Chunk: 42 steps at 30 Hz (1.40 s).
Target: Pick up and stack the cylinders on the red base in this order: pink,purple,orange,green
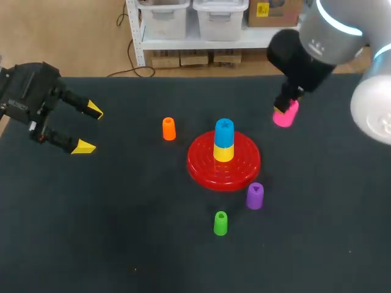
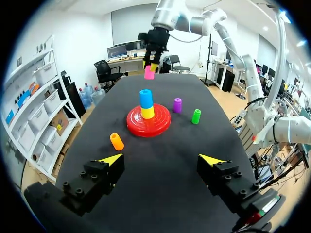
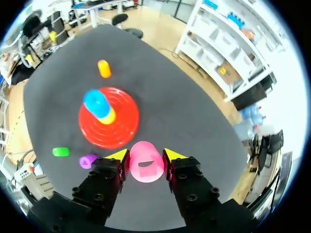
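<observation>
Pink cylinder (image 3: pixel 144 170) pinched in right end effector (image 3: pixel 145 155), axis along the fingers. Red base (image 1: pixel 201 165) is near, toward my left. Left end effector (image 1: pixel 88 128) spread, well apart from both.

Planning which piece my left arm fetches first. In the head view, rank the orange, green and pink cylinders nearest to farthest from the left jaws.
1. orange cylinder, left of the red base, on the jaws' side.
2. green cylinder, on the near side of the base.
3. pink cylinder, far right, past the base.
</observation>
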### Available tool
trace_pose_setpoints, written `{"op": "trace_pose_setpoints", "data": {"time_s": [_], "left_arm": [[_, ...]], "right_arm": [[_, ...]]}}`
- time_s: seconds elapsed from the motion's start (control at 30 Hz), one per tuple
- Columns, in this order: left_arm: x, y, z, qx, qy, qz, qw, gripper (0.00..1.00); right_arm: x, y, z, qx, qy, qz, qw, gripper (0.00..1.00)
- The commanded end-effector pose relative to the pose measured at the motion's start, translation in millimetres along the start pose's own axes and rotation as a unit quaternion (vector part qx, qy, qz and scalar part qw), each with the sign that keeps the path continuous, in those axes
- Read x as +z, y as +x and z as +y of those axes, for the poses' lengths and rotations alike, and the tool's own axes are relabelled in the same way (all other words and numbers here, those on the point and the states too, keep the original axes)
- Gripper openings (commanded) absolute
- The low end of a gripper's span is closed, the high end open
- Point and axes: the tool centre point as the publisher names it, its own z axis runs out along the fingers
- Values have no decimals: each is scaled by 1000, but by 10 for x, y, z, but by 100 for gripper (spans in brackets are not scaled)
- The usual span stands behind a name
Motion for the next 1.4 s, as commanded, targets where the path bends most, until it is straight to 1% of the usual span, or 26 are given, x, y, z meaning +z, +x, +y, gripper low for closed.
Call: {"op": "trace_pose_setpoints", "data": {"time_s": [0.03, 0.1, 0.37, 0.53, 0.67, 0.83, 1.03, 1.4], "left_arm": [[-1, 10, -12, 2, -2, -2, 1000, 100], [-1, 10, -12, 2, -2, -2, 1000, 100], [-1, 10, -12, 2, -2, -2, 1000, 100], [-1, 10, -12, 2, -2, -2, 1000, 100], [-1, 10, -12, 2, -2, -2, 1000, 100], [-1, 10, -12, 2, -2, -2, 1000, 100], [-1, 10, -12, 2, -2, -2, 1000, 100], [-1, 10, -12, 2, -2, -2, 1000, 100]], "right_arm": [[-124, -239, 116, -27, -17, 16, 999, 0], [-122, -323, 200, -43, -27, 19, 999, 0], [-13, -611, 422, -87, -39, 31, 995, 0], [80, -732, 561, -110, -46, 45, 992, 0], [144, -812, 664, -127, -41, 54, 990, 0], [207, -850, 706, -140, -35, 65, 987, 0], [271, -850, 684, -143, -30, 78, 986, 0], [329, -844, 713, -147, -40, 87, 985, 0]]}}
